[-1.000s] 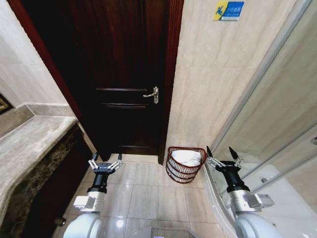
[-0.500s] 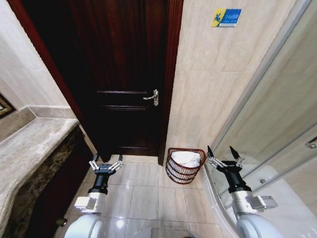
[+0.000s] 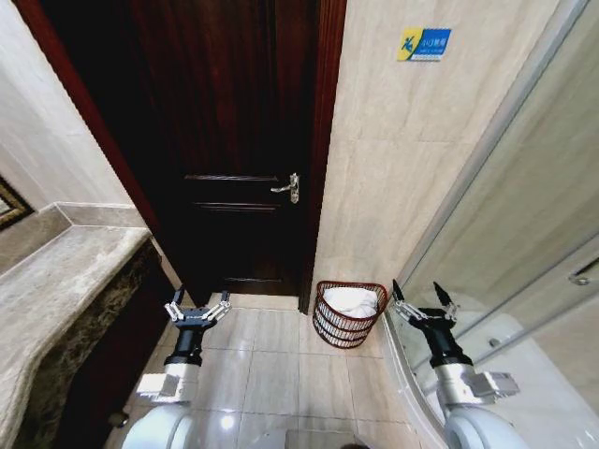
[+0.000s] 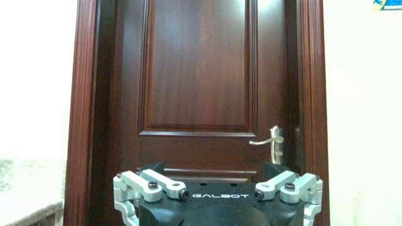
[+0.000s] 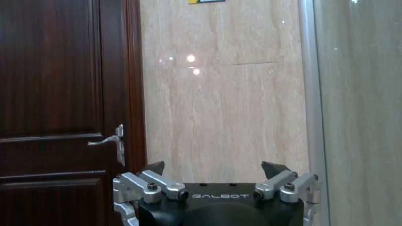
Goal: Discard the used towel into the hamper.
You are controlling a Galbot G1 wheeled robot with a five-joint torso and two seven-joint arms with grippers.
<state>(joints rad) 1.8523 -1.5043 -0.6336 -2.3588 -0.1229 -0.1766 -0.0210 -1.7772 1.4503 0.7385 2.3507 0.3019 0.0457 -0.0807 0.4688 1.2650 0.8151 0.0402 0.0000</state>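
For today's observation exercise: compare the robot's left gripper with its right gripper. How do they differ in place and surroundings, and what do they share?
The left gripper hangs over bare floor tiles before the dark door; the right gripper sits by the glass shower panel. The hamper, with a white towel inside, stands closer to the right gripper than to the left gripper. Both are open, empty and pointing forward at about the same height.

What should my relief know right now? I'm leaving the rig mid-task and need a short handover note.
Left pincer: open, empty, held low before the dark door.
Right pincer: open, empty, beside the glass shower wall.
Hamper: on the floor by the tiled wall, between both arms, with a white towel lying inside.
Done: towel appears to be in the hamper.
Left: nothing apparent; confirm.
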